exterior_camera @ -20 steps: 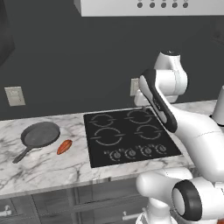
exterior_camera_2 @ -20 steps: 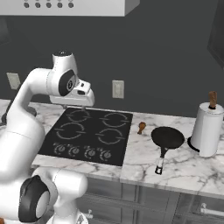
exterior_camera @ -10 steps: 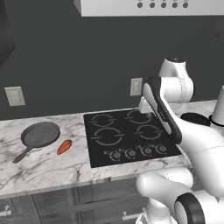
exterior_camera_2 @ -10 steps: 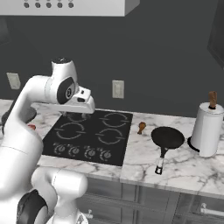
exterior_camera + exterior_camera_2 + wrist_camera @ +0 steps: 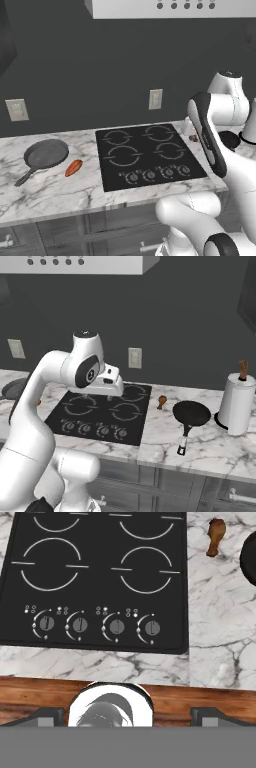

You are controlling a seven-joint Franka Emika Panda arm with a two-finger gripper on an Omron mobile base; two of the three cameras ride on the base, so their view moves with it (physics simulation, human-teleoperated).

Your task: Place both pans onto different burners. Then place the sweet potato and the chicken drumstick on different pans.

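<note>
Nothing's on the cooktop (image 5: 145, 155) yet. Grey pan (image 5: 46, 153) and sweet potato (image 5: 73, 167) sit mid-left in the left view; black pan (image 5: 191, 413) and drumstick (image 5: 161, 401) right of centre in the right view. Gripper (image 5: 127, 714) is wide open, empty. Pans look stiff and heavy, so I'd grab by the handle near the bowl.

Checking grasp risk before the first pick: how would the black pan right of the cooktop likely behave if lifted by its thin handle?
The black pan looks rigid, so it should not flex. Its thin handle sits well off the round bowl, so the pan would probably tip bowl-down if gripped there. The smooth handle may also twist between the fingers.
</note>
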